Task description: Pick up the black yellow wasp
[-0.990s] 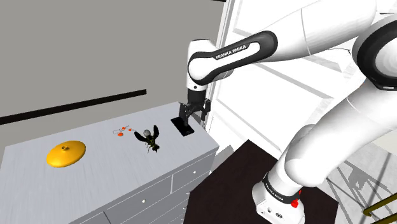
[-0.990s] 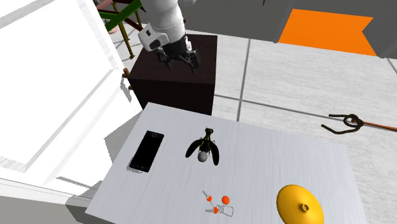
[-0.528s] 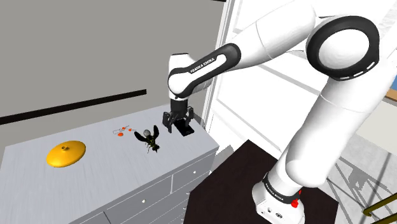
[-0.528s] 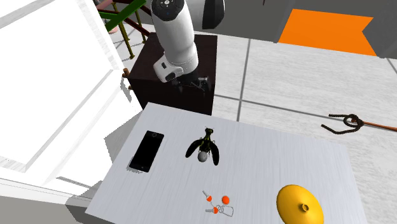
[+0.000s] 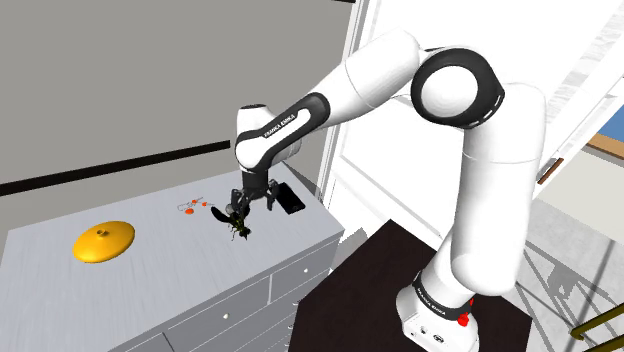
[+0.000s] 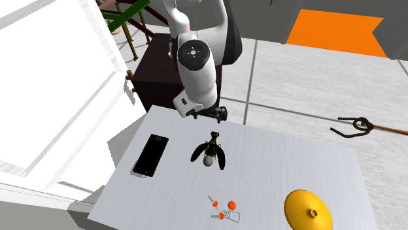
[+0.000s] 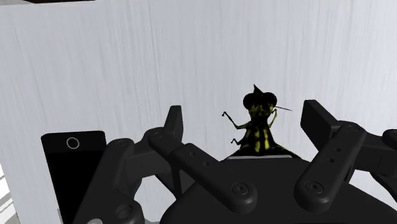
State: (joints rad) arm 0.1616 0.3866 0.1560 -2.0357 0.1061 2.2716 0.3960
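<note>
The black and yellow wasp lies near the middle of the grey dresser top, wings spread. My gripper hangs open just above the dresser's edge on the stand's side, close beside the wasp. In the wrist view the wasp shows between the two spread fingers, a little nearer one of them, and neither touches it. The gripper holds nothing.
A flat black phone lies on the dresser beside the wasp. A yellow domed lid and small orange-beaded bits sit farther along. A white door panel stands beside the dresser.
The arm has swung from above the dark stand towards the shoulder view's left and come down. The open gripper now hovers by the wasp. The things on the dresser have not moved.
</note>
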